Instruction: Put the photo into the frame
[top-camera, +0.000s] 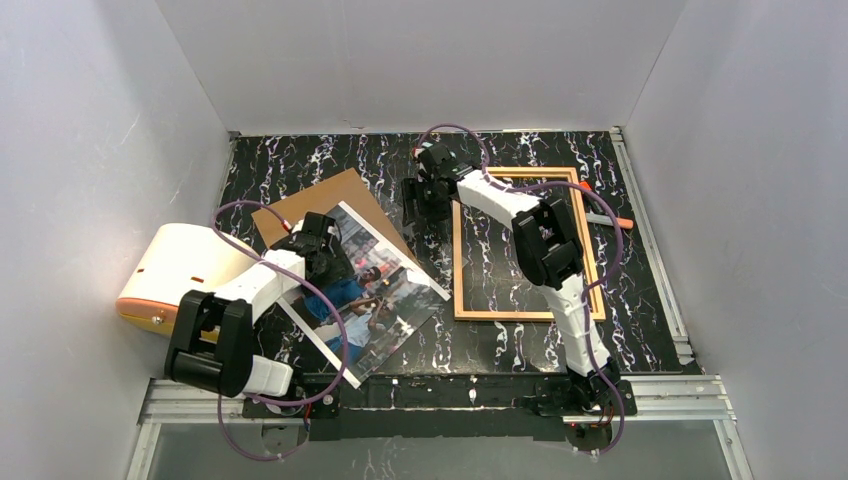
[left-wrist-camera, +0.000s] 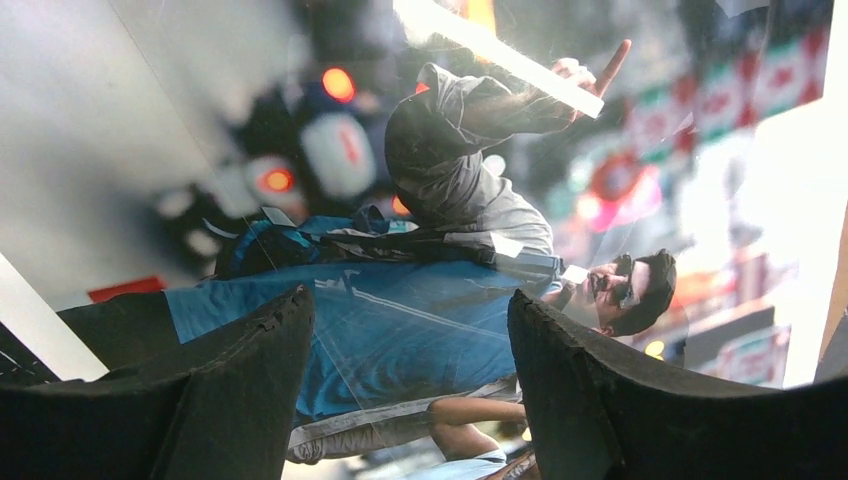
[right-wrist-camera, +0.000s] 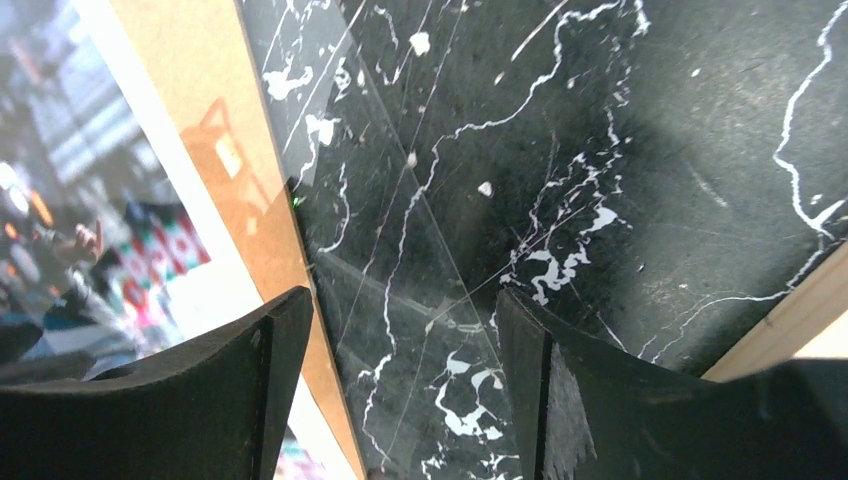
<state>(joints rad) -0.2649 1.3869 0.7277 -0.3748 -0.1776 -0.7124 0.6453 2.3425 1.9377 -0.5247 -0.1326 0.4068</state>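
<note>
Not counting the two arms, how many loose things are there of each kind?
Photo: 1
Frame: 1
Brown board: 1
Grey stick with orange tip: 1
Cream and orange device: 1
Clear sheet: 1
Total: 6

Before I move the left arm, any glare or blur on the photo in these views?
Top external: even light, sharp, the photo legible. Left wrist: the photo fills the view, a white glare streak across its top, right side washed out, jaws dark. Right wrist: marble table crisp, photo at left blurred.
</note>
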